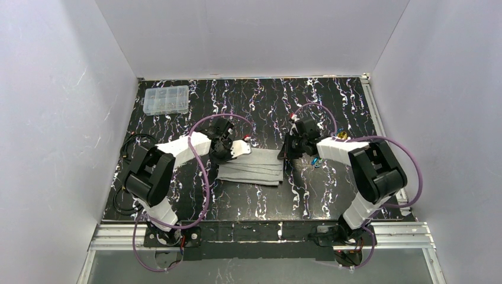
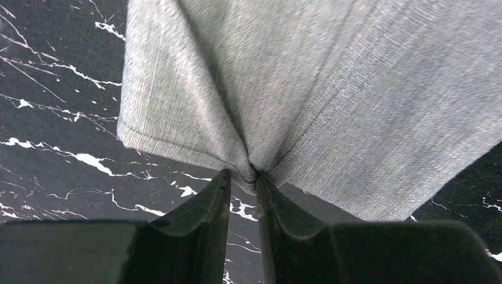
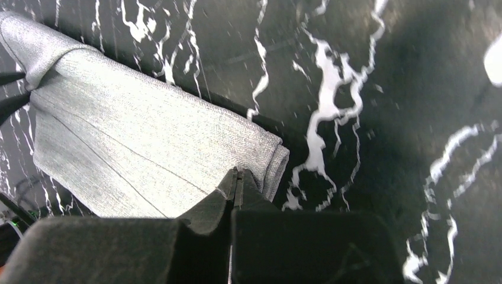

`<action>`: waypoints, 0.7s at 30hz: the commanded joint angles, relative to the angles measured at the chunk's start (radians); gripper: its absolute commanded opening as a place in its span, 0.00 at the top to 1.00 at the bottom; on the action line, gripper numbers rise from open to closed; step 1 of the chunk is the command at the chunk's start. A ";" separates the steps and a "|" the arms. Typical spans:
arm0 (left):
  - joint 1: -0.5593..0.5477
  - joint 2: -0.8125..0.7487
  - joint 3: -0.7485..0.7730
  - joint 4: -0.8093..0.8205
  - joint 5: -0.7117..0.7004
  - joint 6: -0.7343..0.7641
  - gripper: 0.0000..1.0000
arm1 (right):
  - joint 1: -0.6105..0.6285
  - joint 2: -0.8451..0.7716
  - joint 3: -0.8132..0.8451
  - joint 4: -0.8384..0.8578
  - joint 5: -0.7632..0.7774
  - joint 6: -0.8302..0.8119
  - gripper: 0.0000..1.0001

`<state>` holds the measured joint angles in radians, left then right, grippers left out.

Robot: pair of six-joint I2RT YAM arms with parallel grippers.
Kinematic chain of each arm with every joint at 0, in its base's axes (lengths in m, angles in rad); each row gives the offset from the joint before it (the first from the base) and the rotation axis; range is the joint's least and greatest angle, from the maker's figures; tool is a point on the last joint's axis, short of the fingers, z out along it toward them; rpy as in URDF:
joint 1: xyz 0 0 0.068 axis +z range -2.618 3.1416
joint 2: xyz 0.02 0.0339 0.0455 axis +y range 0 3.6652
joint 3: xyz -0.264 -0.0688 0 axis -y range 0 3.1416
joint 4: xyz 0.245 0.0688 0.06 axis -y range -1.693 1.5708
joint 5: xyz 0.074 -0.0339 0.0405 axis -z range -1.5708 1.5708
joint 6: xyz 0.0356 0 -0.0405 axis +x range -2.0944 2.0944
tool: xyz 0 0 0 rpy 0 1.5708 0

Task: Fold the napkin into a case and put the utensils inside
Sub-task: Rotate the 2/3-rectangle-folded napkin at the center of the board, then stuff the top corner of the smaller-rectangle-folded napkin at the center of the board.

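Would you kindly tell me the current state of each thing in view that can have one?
napkin: folded into a layered strip, one corner pinched up
left gripper: shut on the napkin's corner
right gripper: shut at the napkin's other end; grip unclear
utensils: lying on the table right of the napkin, not inside
compartment box: at the far left, lid state unclear

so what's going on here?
A folded grey napkin lies on the table. The left gripper pinches its left end, bunching the cloth. The right gripper is shut at the right end; whether it holds cloth is unclear. The utensils lie loose just past that end, not yet inside.
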<state>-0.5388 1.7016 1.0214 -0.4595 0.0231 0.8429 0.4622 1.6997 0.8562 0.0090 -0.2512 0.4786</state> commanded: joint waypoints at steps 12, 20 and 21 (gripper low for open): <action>0.007 -0.333 0.106 -0.120 0.072 0.039 0.55 | -0.006 -0.178 0.062 -0.178 0.060 -0.027 0.96; 0.066 -0.449 0.123 -0.222 0.201 -0.026 0.02 | -0.005 -0.123 0.257 -0.213 0.072 -0.084 0.91; 0.068 -0.454 0.121 -0.275 0.251 0.014 0.02 | -0.004 -0.104 0.275 -0.200 0.061 -0.083 0.91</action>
<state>-0.4988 1.2457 1.1149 -0.5480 0.1280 0.8398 0.4595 1.5623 1.0332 -0.1886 -0.1955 0.4301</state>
